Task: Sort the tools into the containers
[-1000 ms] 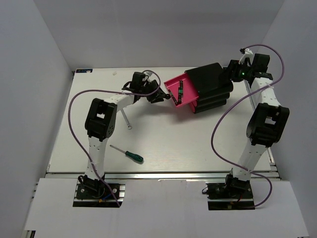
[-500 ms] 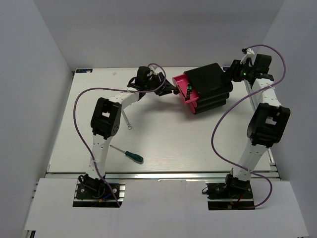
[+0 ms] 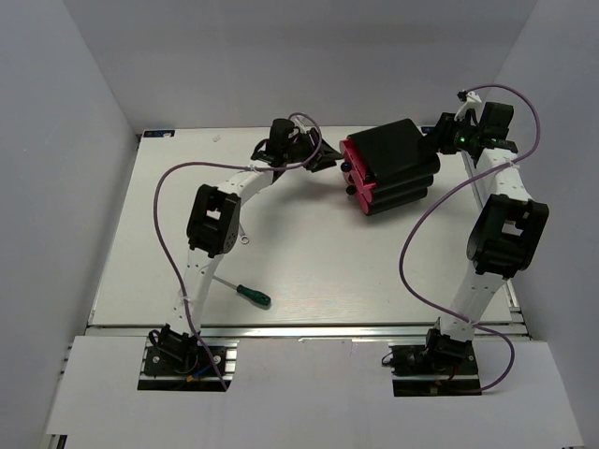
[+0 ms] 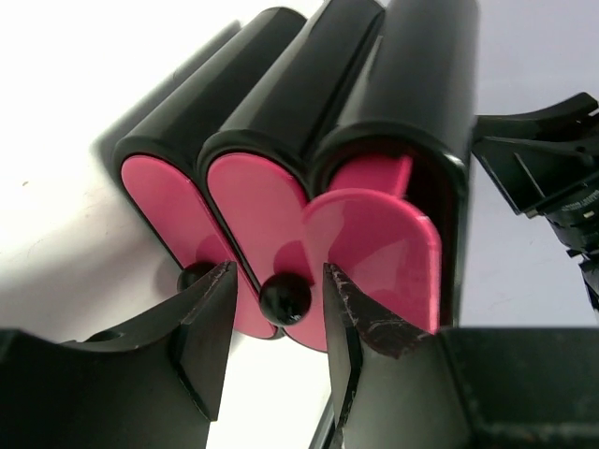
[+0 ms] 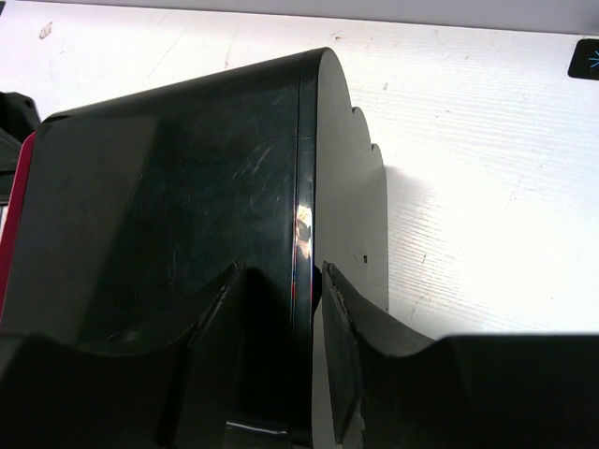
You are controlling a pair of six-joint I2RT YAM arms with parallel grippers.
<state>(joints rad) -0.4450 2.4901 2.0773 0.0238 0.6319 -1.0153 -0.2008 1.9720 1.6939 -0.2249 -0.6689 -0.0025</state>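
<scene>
White counter (image 3: 318, 271) within pale grey walls (image 3: 84, 84); black cabinet (image 3: 398, 154) of three pink-red drawers (image 4: 253, 215) toward the far right corner. Green-handled screwdriver (image 3: 253, 296) by the near edge at left; silver wrench (image 3: 244, 238) mid-left, partly behind the left arm. Left gripper (image 4: 279, 281) parted, fingers either side of a drawer knob (image 4: 285, 297) without touching it; right gripper (image 5: 281, 281) closed on the cabinet's rear edge.

Near far edge, right of centre: black cabinet (image 3: 398, 164) upright, pink drawers (image 4: 267, 220) nearly shut, one slightly proud. Green-handled screwdriver (image 3: 245, 293) lay flat front-left; silver wrench (image 3: 243, 237) mid-left.
</scene>
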